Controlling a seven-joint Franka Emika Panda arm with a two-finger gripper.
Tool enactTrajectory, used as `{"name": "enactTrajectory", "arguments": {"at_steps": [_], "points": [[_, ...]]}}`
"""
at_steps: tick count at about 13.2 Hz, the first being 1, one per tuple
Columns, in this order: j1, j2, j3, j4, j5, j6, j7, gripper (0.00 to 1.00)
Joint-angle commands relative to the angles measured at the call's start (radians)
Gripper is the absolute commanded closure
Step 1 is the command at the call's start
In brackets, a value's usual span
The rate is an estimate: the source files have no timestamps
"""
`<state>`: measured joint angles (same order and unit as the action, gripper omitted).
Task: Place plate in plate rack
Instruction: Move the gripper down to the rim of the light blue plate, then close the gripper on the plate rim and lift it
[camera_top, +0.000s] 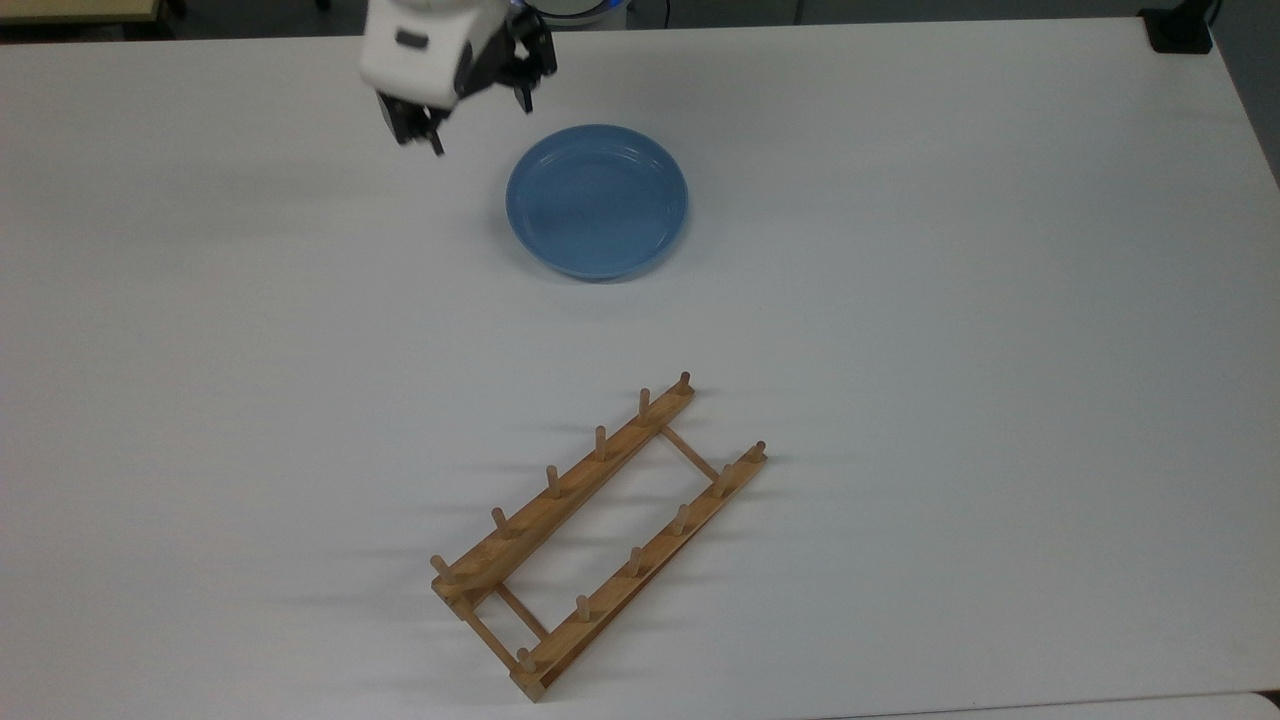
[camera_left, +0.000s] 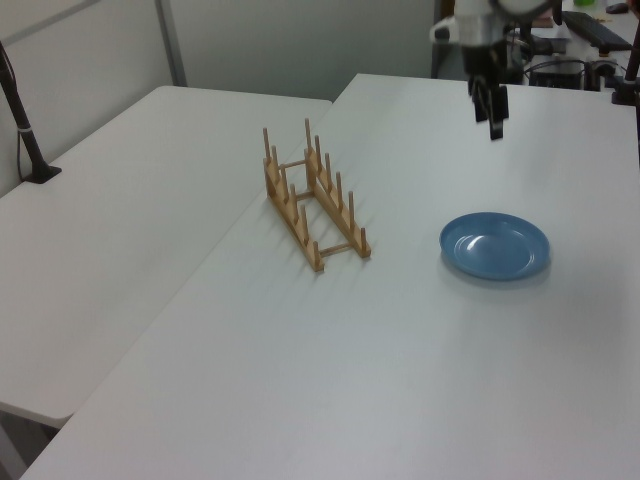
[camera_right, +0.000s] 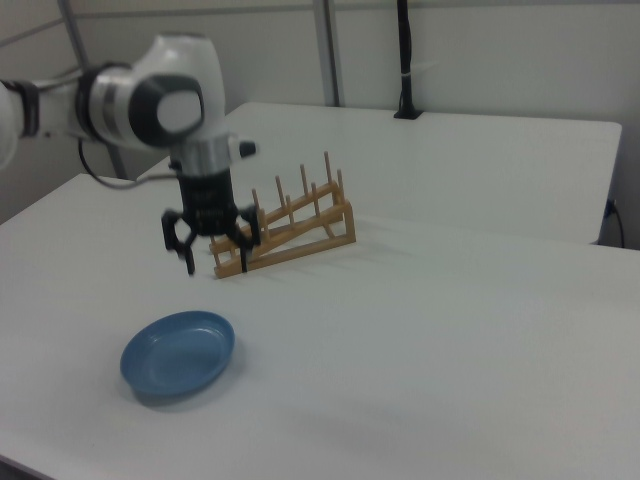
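Observation:
The light-blue plate (camera_top: 597, 200) lies flat on the white table, toward the top view's far middle. It also shows as the plate (camera_left: 495, 245) in the left view and the plate (camera_right: 178, 355) in the right view. The wooden plate rack (camera_top: 600, 530) stands diagonally near the top view's bottom edge, with nothing in it; the rack (camera_left: 315, 200) and rack (camera_right: 285, 235) show upright pegs. My gripper (camera_top: 480, 122) hangs above the table just left of the plate's far rim in the top view, open, nothing between its fingers. The same gripper (camera_left: 490, 118) (camera_right: 215, 258) is clear of the plate.
A black post base (camera_top: 1180, 30) sits at the top view's far right corner. A second white table (camera_left: 120, 230) adjoins on the left view's left, carrying a black pole (camera_left: 25, 130). The white arm (camera_right: 150, 100) reaches in from the right view's left.

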<state>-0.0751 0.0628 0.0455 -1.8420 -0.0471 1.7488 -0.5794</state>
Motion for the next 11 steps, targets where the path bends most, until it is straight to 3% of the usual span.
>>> {"name": "enactTrajectory", "arguments": {"at_steps": [1,5,6,9,11], "points": [[0.049,0.067,0.004,-0.131,-0.055,0.151,-0.025,0.27],[0.087,0.201,0.004,-0.120,-0.134,0.279,0.064,0.34],[0.089,0.219,0.005,-0.120,-0.143,0.291,0.067,0.42],[0.097,0.221,0.005,-0.094,-0.140,0.275,0.073,0.82],[0.098,0.218,0.007,-0.082,-0.138,0.253,0.076,0.97]]}}
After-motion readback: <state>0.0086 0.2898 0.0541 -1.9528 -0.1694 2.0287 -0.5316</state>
